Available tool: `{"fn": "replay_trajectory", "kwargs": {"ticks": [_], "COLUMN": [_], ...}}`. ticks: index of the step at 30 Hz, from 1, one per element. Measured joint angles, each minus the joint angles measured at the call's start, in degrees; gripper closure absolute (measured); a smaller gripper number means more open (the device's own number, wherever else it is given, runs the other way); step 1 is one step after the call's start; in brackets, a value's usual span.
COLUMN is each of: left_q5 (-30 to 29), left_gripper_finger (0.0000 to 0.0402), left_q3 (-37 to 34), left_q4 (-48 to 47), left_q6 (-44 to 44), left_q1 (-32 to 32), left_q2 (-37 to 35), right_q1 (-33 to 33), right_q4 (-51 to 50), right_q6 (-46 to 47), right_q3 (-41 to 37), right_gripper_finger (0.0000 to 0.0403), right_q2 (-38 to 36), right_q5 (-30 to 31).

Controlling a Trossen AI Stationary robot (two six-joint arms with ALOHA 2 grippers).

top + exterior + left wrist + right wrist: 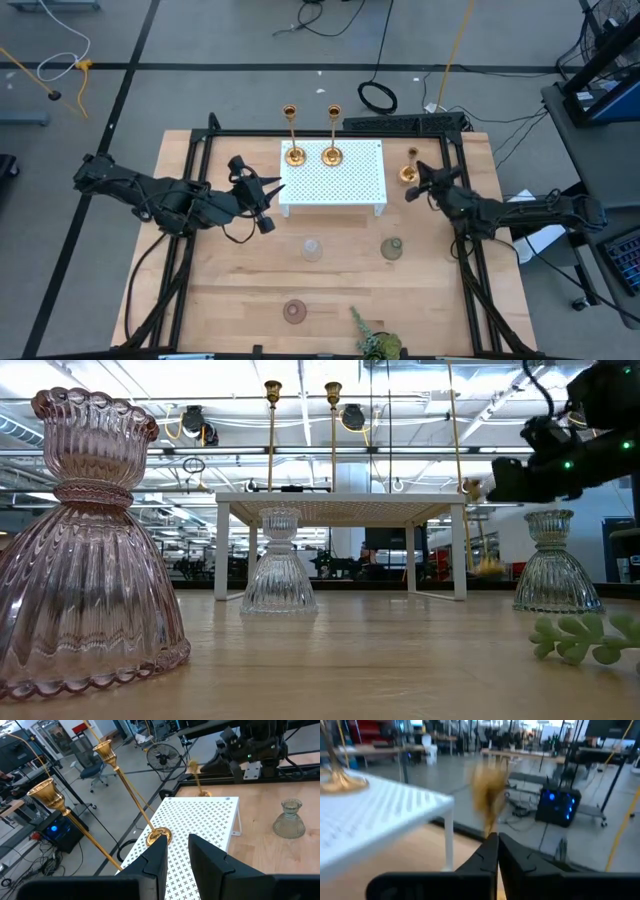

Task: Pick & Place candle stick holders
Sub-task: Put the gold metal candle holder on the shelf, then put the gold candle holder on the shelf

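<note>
Two gold candle stick holders (293, 154) (332, 154) stand by their round bases on the white perforated stand (360, 180). A third gold one (409, 170) is at the stand's right side, with my right gripper (414, 185) shut at its upper stem. Three squat glass holders rest on the table by their bases: clear (312, 248), green (391, 249) and pink (294, 311). My left gripper (176, 851) hovers open left of the stand, pointing at it, with nothing between its fingers. My right gripper pinches the third gold candlestick's thin stem (490, 829) just under its cup top (487, 790), at the fingertips. The fingers come roughly level from the table's right side, across the stem. The candlestick leans slightly, and whether its base (487, 567) still touches the table I cannot tell.
A green leafy sprig (375, 342) lies at the table's near edge. A black frame rail (330, 133) runs around the table top. Bare wood shows between the stand and the glass holders.
</note>
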Motion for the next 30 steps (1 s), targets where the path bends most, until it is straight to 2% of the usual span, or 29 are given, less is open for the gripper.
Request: {"fn": "replay_trajectory", "kwargs": {"ticks": [7, 10, 13, 16, 20, 25, 30], "left_q5": [0.0, 0.0, 0.3, 0.5, 0.5, 0.5, 0.5], "left_gripper_finger": [0.0316, 0.0316, 0.0316, 0.0316, 0.0316, 0.0316, 0.0316], "left_q3": [0.0, 0.0, 0.0, 0.0, 0.0, 0.0, 0.0], "left_q4": [0.0, -0.2, -0.3, -0.3, -0.3, -0.3, -0.3], "left_q6": [0.0, 0.0, 0.0, 0.0, 0.0, -0.2, -0.2], "left_q1": [0.0, 0.0, 0.0, 0.0, 0.0, 0.0, 0.0], "left_q2": [0.0, 0.0, 0.0, 0.0, 0.0, 0.0, 0.0], "right_q1": [0.0, 0.1, 0.1, 0.1, 0.1, 0.1, 0.1], "right_q4": [9.7, 8.2, 5.0, 3.9, 1.6, -7.8, -14.4], "right_q6": [-5.1, -6.1, -6.9, -6.6, -6.7, -1.7, 4.2], "right_q3": [0.1, 0.1, 0.1, 0.1, 0.1, 0.2, 0.6], "right_gripper_finger": [0.0402, 0.0402, 0.0397, 0.0374, 0.0321, 0.0254, 0.0233], "right_q2": [0.0, 0.0, 0.0, 0.0, 0.0, 0.0, 0.0], "right_q5": [-5.4, -5.8, -9.0, -10.4, -10.2, -10.2, -10.6]}}
